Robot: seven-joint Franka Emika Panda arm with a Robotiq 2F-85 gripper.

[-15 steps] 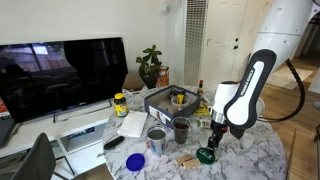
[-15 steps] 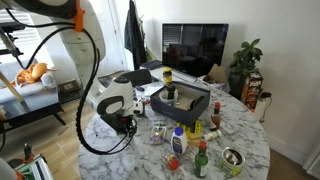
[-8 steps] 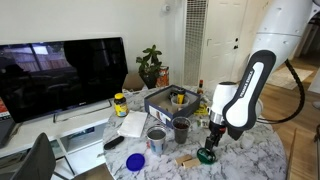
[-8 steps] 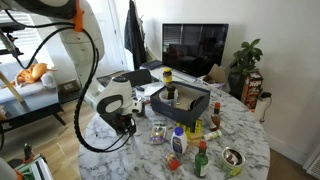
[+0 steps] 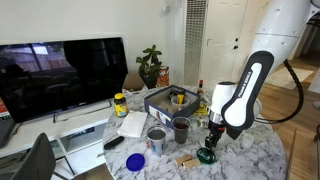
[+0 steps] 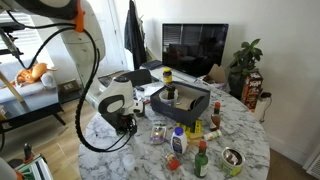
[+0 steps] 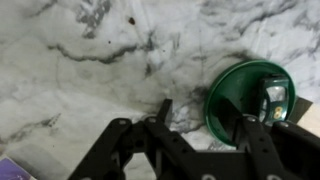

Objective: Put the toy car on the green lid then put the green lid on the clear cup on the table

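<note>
At the left in an exterior view, a blue lid (image 5: 135,161) lies flat on the marble table (image 5: 250,160). Next to it the grey-silver cup (image 5: 156,140) stands upright, with the clear cup (image 5: 181,130) just beside it on the right. I cannot tell what either cup holds. Behind the cups sits a dark tray (image 5: 160,103) with several small things in it (too small to name). Further right the green lid (image 5: 206,155) lies flat near the table's front edge, well apart from the clear cup. My gripper (image 5: 213,141) hangs just over the lid.

Only the wrist view shows the lid's load. On the left is bare marble, then my two fingers (image 7: 163,108), standing apart with table showing between them and holding nothing. The right finger reaches over the lid's left edge. On the right part of the green lid (image 7: 240,90) rests the toy car (image 7: 275,96), small and blurred.

In an exterior view from the opposite side, my arm covers the lid and my gripper (image 6: 128,124) points down at the table. That view also shows the tray's (image 6: 195,104) inside, with one cup-like thing in it, and to the right a cluster of bottles (image 6: 178,141).
</note>
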